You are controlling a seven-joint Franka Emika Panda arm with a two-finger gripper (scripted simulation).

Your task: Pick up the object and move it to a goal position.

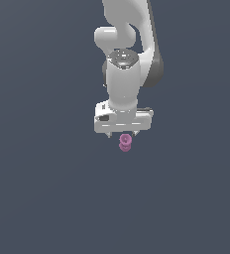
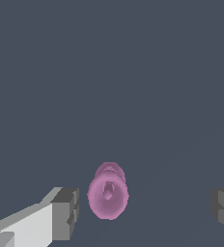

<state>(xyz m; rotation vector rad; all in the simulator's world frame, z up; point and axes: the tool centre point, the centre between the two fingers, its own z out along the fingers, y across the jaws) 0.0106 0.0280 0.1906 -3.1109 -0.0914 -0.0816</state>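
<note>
Gripper [image 1: 122, 134]: spread wide, gripping nothing, poised right over the target.
Fingers [image 2: 65, 212]: well apart in the wrist view, one dark pad close beside the pink piece, the other far off on the opposite side with plenty of bare floor between.
Object [image 2: 108, 193]: tiny pink-purple knobbly thing, stacked rounded lobes, sitting between the two pads but clearly nearer one of them, touching neither as far as can be told.
Same object, exterior view [image 1: 125, 143]: sitting just below the white hand, fully in view.
Floor [image 1: 37, 198]: plain dark grey, nothing else on it, no goal marker visible anywhere.
Off-centre risk: probably the big one. Closing from here likely means the near pad hits first and shoves the piece sideways instead of pinching it evenly.
Shape risk: rounded lobes, no flat faces to bite on. Could squirt out or roll if the pads land on a bulge rather than a groove.
Size risk: so small next to the hand that a grip set too high could close on air above it.
Height: hard to judge how far the tips sit above the floor. Too low and the tips may scrape, too high and see above.
Tilt: lying or standing, can't really tell from these two angles, which makes the pinch line a guess.
</note>
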